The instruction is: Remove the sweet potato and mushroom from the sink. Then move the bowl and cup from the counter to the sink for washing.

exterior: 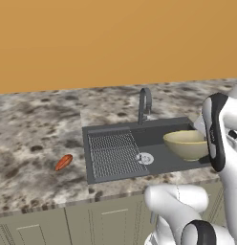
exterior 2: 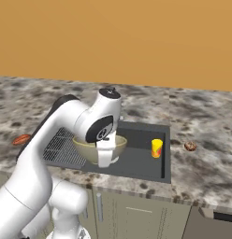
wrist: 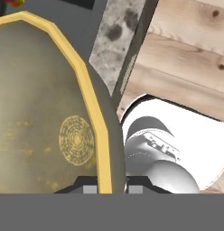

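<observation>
The end effector (wrist: 105, 188) is clenched on the bowl (exterior: 186, 143), with the yellow rim running down between its two fingertips in the hand view, one tip inside the bowl and one outside. The bowl is upright over the front right part of the sink (exterior: 158, 162), above the basin floor; whether it touches the floor cannot be told. In the right base view the bowl (exterior 2: 90, 148) sits partly behind the white wrist, just right of the ribbed drainer grid (exterior 2: 61, 147).

The cup (exterior 2: 156, 148) stands upright inside the sink near the basin's right wall, well apart from the bowl, its red-orange mark facing the camera.

The sweet potato (exterior: 63, 162) lies on the table (exterior: 34, 139) to the left of the sink, apart from its edge. The mushroom (exterior 2: 190, 146) rests on the table just right of the sink.

The faucet (exterior: 145, 103) arches up behind the basin, and the round silver drain (exterior: 145, 158) shows beside the grid, left of the bowl.
</observation>
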Motion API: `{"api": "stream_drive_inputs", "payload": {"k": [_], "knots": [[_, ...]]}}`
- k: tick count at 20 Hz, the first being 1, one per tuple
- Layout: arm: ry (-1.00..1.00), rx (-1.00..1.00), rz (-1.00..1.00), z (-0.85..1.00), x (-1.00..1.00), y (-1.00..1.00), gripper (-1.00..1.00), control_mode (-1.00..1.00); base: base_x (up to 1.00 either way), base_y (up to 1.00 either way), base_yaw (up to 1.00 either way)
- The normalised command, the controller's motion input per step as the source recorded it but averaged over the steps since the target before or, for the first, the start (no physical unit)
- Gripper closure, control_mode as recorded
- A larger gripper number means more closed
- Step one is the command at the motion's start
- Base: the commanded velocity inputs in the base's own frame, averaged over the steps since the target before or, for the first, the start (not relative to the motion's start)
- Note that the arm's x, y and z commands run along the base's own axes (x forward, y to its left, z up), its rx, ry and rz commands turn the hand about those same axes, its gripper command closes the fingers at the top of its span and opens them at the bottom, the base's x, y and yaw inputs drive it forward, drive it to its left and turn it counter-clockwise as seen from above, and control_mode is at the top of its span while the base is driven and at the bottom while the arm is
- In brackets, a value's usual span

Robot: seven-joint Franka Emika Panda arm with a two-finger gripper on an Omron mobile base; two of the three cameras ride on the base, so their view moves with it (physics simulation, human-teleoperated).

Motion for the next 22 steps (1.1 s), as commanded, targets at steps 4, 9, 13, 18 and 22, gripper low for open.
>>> {"api": "stream_drive_inputs", "payload": {"k": [4,9,13,18,22], "knots": [[0.02,0.03,0.06,-0.17,0.21,0.10,1.00,-1.00,0.00,0.00,0.00],[0.01,0.04,0.06,-0.18,0.21,0.05,1.00,-1.00,0.00,0.00,0.00],[0.00,0.07,0.07,-0.17,0.23,0.00,1.00,-1.00,0.00,0.00,0.00],[0.00,0.03,0.06,-0.14,0.22,-0.01,1.00,-1.00,0.00,0.00,0.00],[0.00,0.00,0.04,-0.14,0.21,-0.06,1.00,-1.00,0.00,0.00,0.00]]}}
